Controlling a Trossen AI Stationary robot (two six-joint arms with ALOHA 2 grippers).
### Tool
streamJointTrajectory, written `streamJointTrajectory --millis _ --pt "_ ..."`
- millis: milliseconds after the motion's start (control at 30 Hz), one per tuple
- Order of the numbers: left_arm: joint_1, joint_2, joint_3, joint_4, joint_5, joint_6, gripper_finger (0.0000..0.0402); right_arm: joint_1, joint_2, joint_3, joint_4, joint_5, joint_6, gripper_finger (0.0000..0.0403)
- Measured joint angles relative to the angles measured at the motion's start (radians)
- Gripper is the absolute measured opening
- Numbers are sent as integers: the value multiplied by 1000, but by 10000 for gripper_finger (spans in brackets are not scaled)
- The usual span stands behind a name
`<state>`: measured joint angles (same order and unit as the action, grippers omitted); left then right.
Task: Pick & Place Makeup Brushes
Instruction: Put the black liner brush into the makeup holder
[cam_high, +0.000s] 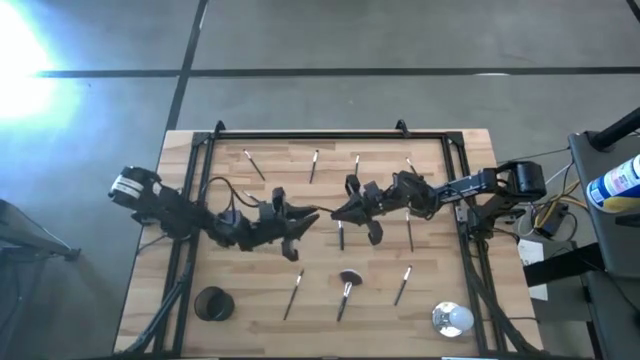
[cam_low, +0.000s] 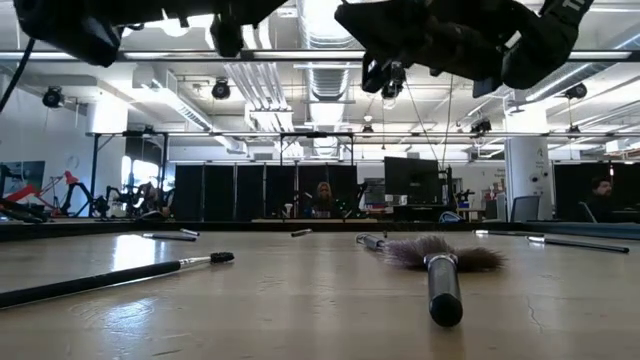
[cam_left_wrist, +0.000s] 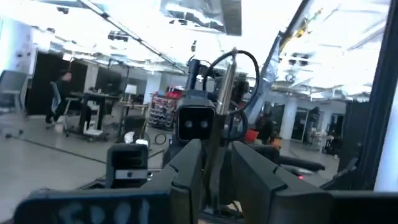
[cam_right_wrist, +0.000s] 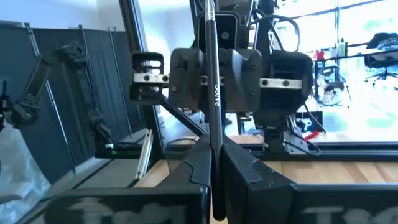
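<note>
Makeup brushes, high view: the makeup brushes (cam_high: 347, 291) lay scattered flat on the worktop (cam_high: 150, 300), most with their long axes running roughly far edge to near edge; the fluffy-headed one lay toward the near edge, just right of centre.
End effectors, high view: the left end effector (cam_high: 305, 220) and the right end effector (cam_high: 345, 212) faced each other over the worktop's middle, tips almost meeting.
Low view: both arms hung above; the fluffy brush (cam_low: 440, 268) lay flat, handle pointing at the near edge.
Left wrist view: the left fingers (cam_left_wrist: 189, 174) were part open around a thin brush (cam_left_wrist: 219, 118) standing up between them.
Right wrist view: the right fingers (cam_right_wrist: 202, 163) pinched a dark handle (cam_right_wrist: 211, 93), long axis upright; it looked like one brush shared between both, a judged handover.
</note>
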<state>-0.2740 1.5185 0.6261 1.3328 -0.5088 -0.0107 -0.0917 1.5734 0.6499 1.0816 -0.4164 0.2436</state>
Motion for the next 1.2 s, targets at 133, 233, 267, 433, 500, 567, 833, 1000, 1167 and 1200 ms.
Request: streamJointTrajectory --millis 133,233,267,433,500,567,833,1000,1167,1200 --pt "28 5 55 -24 79 28 81 0 0 17 -8 -3 0 9" --pt "38 6 84 -48 87 67 81 0 0 18 -11 -3 0 9" --pt "41 7 90 -52 101 81 81 0 0 18 -11 -3 -3 9" --pt "45 8 103 -54 141 134 61 2 0 18 -9 -6 -8 9" --pt "46 6 102 -55 134 142 28 3 0 17 -9 -7 -8 13" --pt "46 -7 100 -77 127 139 14 3 0 17 -15 -5 -8 23" --pt "-7 -239 122 -573 13 43 12 -8 -25 -2 -153 1 -35 94" --pt "-104 -359 201 -1029 -114 -155 12 -19 -62 -47 -218 1 -97 111" --pt "-279 -369 315 -1458 -249 -480 12 -21 -77 -103 -216 28 -123 67" --pt "-321 -362 339 -1520 -283 -550 12 -20 -80 -113 -217 34 -123 54"
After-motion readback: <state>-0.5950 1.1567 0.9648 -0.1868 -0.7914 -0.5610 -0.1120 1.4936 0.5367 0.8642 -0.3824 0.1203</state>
